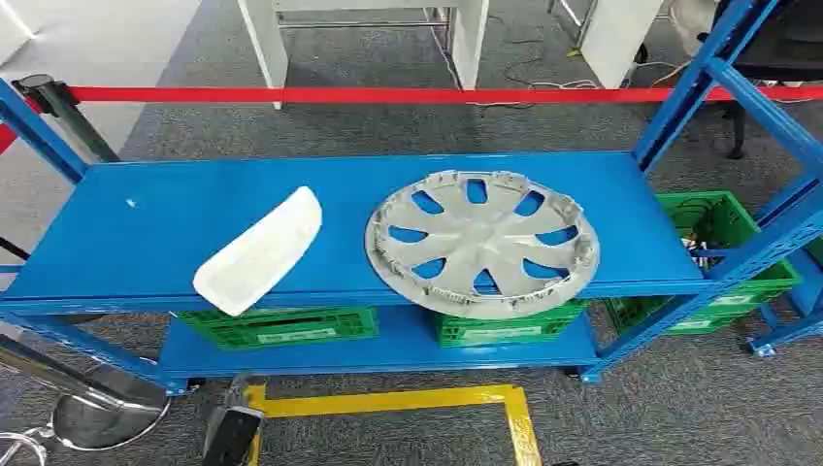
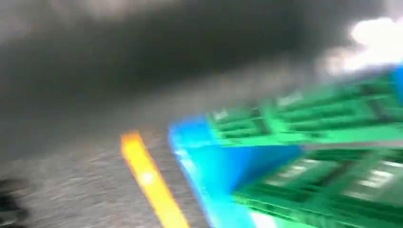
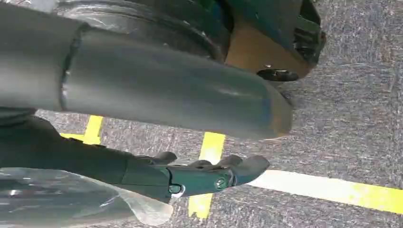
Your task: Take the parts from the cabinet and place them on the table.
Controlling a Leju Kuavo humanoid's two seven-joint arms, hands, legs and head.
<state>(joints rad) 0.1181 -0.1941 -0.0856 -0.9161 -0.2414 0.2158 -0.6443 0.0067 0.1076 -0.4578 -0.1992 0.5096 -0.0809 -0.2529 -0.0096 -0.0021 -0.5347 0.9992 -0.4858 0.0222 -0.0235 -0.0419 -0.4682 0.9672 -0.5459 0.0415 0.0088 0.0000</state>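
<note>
Head view: a blue steel shelf unit [image 1: 146, 223] spans the frame, its top deck carrying two parts. A silver wheel cover [image 1: 482, 242] lies flat at centre right, its near edge overhanging the deck's front lip; a white moulded plastic panel [image 1: 260, 249] lies diagonally at centre left, well apart from it and also at the front edge. Green crates [image 1: 277, 325] sit on the lower deck, with another [image 1: 723, 254] at far right. A red barrier tape [image 1: 388, 94] crosses the upper frame, and yellow floor tape [image 1: 388, 400] marks the lower centre. Left wrist view: heavily blurred; green crates [image 2: 328, 142], a blue shelf edge [image 2: 214, 161] and a yellow line [image 2: 149, 180] are discernible; the left hand's state cannot be determined. Right wrist view: the right hand [image 3: 204, 176], at lower centre, hangs over grey carpet with fingers extended and nothing in them. Assessment: neither part is taken yet. Recommend approaching the overhanging rim of the wheel cover squarely and supporting it level, as its thin edge may tip.
</note>
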